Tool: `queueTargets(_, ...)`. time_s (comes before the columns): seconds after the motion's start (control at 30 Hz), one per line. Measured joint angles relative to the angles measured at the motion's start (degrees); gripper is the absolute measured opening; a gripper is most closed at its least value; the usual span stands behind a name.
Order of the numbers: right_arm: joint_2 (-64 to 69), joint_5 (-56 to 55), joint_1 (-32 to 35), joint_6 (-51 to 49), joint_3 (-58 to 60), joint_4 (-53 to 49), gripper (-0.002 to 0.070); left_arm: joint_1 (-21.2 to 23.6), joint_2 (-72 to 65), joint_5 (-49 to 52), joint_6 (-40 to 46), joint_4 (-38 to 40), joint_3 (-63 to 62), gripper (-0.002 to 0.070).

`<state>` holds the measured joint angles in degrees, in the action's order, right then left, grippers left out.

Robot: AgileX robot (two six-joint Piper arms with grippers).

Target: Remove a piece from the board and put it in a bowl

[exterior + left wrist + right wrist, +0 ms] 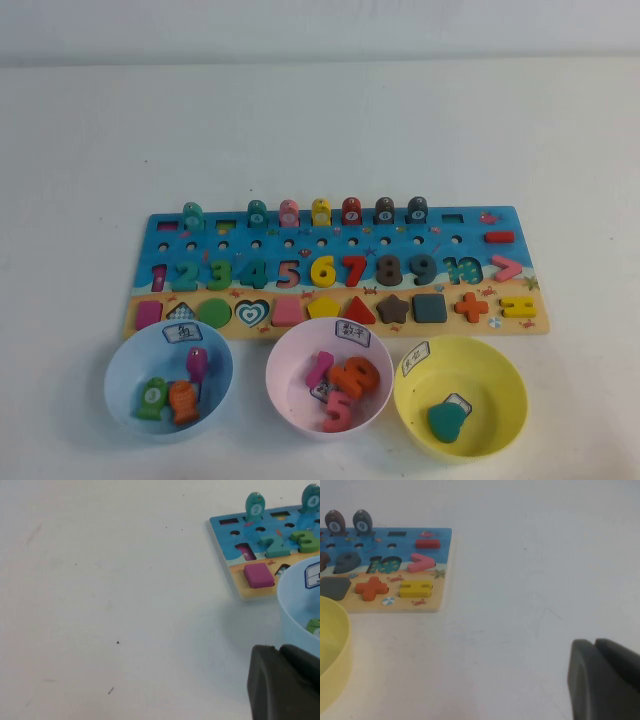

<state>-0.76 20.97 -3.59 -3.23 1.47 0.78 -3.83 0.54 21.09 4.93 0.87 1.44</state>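
Nothing grabbed yet: left gripper (285,685) and right gripper (605,680) parked off the board (480,222), fingers fully shut. Next up, probably reaching for the magenta piece (148,313), then over to the yellow bowl (500,372).

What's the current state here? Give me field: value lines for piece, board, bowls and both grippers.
piece: magenta block, seated at the left end of the board's tan strip
board: puzzle board, flat on the table behind the bowls
target bowl: yellow bowl, rightmost, holds one teal piece
other bowls: light-blue bowl left, pink bowl middle, both with pieces inside
left gripper: off the board's left end, beside the light-blue bowl, holding nothing
right gripper: over bare table, to the right of the board, holding nothing
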Motion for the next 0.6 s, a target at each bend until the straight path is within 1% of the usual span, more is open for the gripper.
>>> queueTargets(0.2,0.0,0.0,0.0,0.0,0.0,0.0,-0.0017,0.0,0.0,0.0,0.0,0.1,0.0,-0.0004)
queueTargets(0.4,0.0,0.0,0.0,0.0,0.0,0.0,-0.0017,0.0,0.0,0.0,-0.2,5.5,0.0,-0.0004)
queueTargets(0.6,0.0,0.0,0.0,0.0,0.0,0.0,-0.0017,0.0,0.0,0.0,-0.2,6.2,0.0,-0.0003)
